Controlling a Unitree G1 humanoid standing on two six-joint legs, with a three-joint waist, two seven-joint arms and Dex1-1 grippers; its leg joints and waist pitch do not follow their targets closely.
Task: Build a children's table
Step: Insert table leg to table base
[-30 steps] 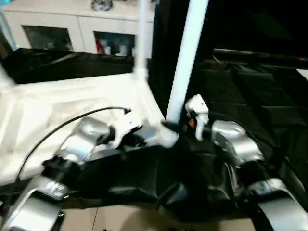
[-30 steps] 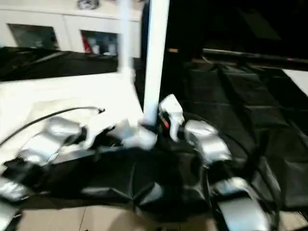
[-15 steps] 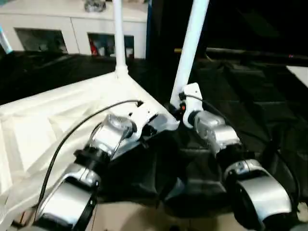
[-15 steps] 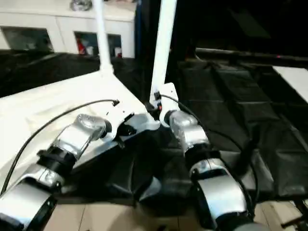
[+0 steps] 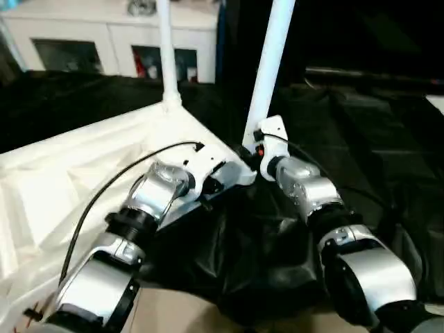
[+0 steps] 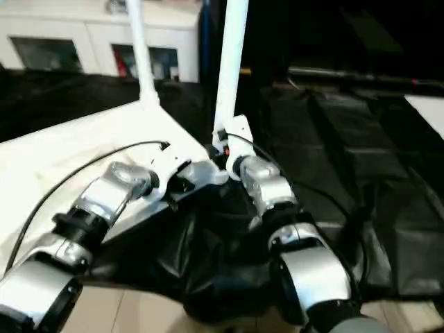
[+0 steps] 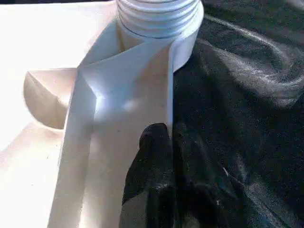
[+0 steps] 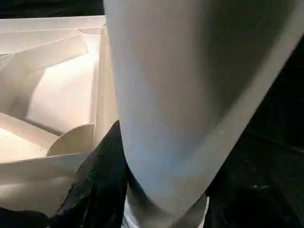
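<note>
the right gripper clasps a white leg standing between its fingers in the tabletop corner socket, while the left gripper pinches the rim's wall between its fingers just beside that socket.

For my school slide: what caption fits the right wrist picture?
Right gripper holds a white table leg at the upside-down tabletop's corner.

White tabletop, white legs, black sheet, black fingers.
</note>
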